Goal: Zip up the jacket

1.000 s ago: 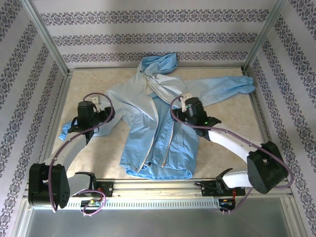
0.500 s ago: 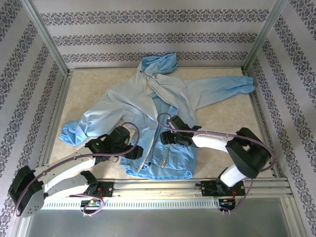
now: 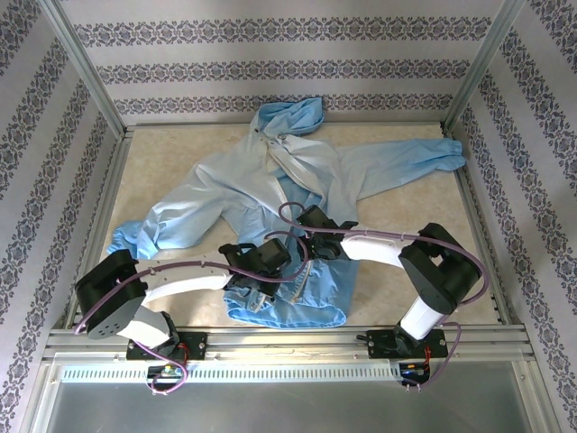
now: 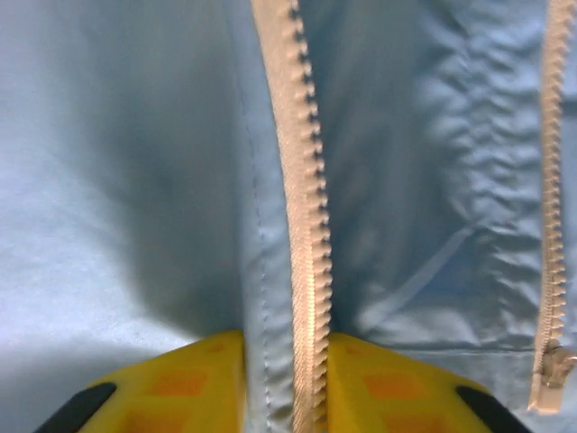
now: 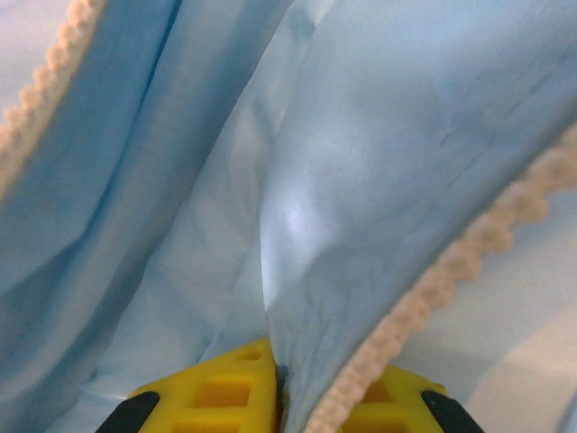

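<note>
- Spread open across the tabletop (image 3: 171, 153) as a light-blue jacket (image 3: 243, 185): hood at 12 o'clock, hem at 6 o'clock, sleeves out toward 8 and 2 o'clock, front unzipped.
- Set on the lower front near the hem with the left end effector (image 3: 263, 266), closed narrow on one zipper strip (image 4: 302, 207), yellow fingers (image 4: 194, 379) pressing cloth and teeth from both sides.
- Pinching a fold of blue cloth with the right end effector (image 5: 281, 361), closed tight, a row of zipper teeth (image 5: 451, 271) just beside one finger; from above, placed further up the front opening, toward 1 o'clock of the left one.
- Running 12 to 6 o'clock in the left wrist view: the gripped strip and a second zipper strip (image 4: 552, 180), nearly parallel and apart, blue cloth between.
- Hanging at the bottom of that second strip, about 3 o'clock from the left end effector: what looks like the slider (image 4: 552, 365), small and blurred.
- Judged as the aligning step: not yet joined at the hem, nothing zipped.
- Probably calls for carrying the gripped strip's lower end toward 3 o'clock to meet the slider; nearer for the left arm, with the right holding the upper front taut.
- Thin, slack cloth: risks bunching or slipping out of the pinch.
</note>
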### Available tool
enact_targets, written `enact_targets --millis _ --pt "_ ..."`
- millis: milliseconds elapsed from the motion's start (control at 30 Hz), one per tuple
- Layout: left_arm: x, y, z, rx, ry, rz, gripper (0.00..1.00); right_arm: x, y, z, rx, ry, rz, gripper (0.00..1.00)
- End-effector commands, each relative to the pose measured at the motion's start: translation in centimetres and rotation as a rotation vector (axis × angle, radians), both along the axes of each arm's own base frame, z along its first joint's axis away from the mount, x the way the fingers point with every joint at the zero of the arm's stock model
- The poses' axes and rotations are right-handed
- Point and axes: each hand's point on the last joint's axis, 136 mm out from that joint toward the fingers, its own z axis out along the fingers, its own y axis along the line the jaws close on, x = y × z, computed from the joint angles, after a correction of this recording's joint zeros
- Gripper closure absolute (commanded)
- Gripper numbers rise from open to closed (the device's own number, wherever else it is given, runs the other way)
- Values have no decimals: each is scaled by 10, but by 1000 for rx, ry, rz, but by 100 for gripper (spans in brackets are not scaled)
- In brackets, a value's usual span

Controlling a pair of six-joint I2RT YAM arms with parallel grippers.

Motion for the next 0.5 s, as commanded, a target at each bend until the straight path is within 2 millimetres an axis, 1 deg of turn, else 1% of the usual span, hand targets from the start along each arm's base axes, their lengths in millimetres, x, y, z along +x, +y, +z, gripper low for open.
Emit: enact_targets --millis 0,67,133,200,300,367,400,433,467 --pt "12 20 22 53 -79 34 89 4 -32 18 -121 6 12 87" --pt "16 28 33 22 -83 58 94 5 -45 28 -180 9 33 87" --pt "18 33 42 -14 -86 75 97 7 -53 38 -220 1 60 88" --pt "19 36 48 -53 -91 91 100 6 -54 50 -243 6 95 88" --pt "21 38 52 -132 -90 130 100 4 -53 72 -288 44 149 88" --pt "25 38 53 -200 -79 167 100 2 -47 86 -327 87 184 86" --pt "26 38 53 -230 -71 181 100 1 -41 89 -336 101 195 83" --pt "28 38 54 -264 -64 198 100 -1 -29 92 -321 111 211 78" --pt "30 39 54 -289 -57 215 100 -4 -12 94 -276 121 235 73"
